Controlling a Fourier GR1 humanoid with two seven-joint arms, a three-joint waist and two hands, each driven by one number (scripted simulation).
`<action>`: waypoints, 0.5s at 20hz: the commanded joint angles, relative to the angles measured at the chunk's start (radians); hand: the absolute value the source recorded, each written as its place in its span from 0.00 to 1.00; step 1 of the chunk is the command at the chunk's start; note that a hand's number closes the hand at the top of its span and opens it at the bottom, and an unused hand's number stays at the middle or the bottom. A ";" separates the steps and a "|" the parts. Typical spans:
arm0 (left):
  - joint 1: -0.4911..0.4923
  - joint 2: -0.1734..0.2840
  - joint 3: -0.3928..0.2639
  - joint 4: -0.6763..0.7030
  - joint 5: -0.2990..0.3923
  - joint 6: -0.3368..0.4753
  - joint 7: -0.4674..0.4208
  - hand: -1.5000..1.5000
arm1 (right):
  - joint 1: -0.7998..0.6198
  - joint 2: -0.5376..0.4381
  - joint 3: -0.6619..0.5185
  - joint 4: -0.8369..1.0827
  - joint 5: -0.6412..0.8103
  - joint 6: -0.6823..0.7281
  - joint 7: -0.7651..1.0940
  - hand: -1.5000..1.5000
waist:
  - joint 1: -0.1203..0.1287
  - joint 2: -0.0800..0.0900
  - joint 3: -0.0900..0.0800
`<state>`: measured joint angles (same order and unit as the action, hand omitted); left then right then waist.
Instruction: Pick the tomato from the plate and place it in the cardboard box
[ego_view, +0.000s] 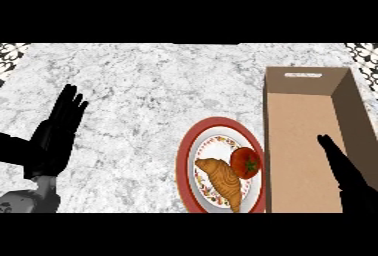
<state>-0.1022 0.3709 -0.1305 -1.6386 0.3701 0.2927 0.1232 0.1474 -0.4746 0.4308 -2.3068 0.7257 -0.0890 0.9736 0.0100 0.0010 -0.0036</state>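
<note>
A red tomato (246, 162) lies on the right side of a red-rimmed plate (193, 145), beside a golden croissant (221, 181). Just right of the plate stands an open cardboard box (295, 125), long and brown, with a handle slot in its far wall. My right hand (345, 172) shows at the lower right with fingers straight, over the box's near right part, holding nothing. My left hand (57, 130) rests open at the left edge, fingers pointing up, well away from the plate.
The counter (148, 90) is grey-white marble. Patterned dark strips show at its far left corner (13, 50) and far right corner (365, 50).
</note>
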 joint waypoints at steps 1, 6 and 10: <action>-0.094 -0.013 -0.014 0.008 -0.033 0.038 0.086 0.50 | -0.194 0.077 0.080 -0.062 0.093 0.155 0.236 0.00 | -0.003 0.000 0.001; -0.071 -0.050 0.000 0.041 -0.046 0.017 0.032 0.50 | -0.238 0.204 0.132 0.104 0.205 0.165 0.271 0.00 | -0.008 0.000 0.002; 0.001 -0.018 0.040 -0.050 -0.018 -0.021 0.075 0.50 | -0.131 0.257 0.150 0.127 0.235 0.102 0.191 0.00 | -0.008 -0.002 0.004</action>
<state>-0.1088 0.3374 -0.1141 -1.6381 0.3394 0.2863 0.1461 0.0049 -0.2782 0.5635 -2.2153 0.9285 0.0039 1.0848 0.0010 -0.0037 -0.0055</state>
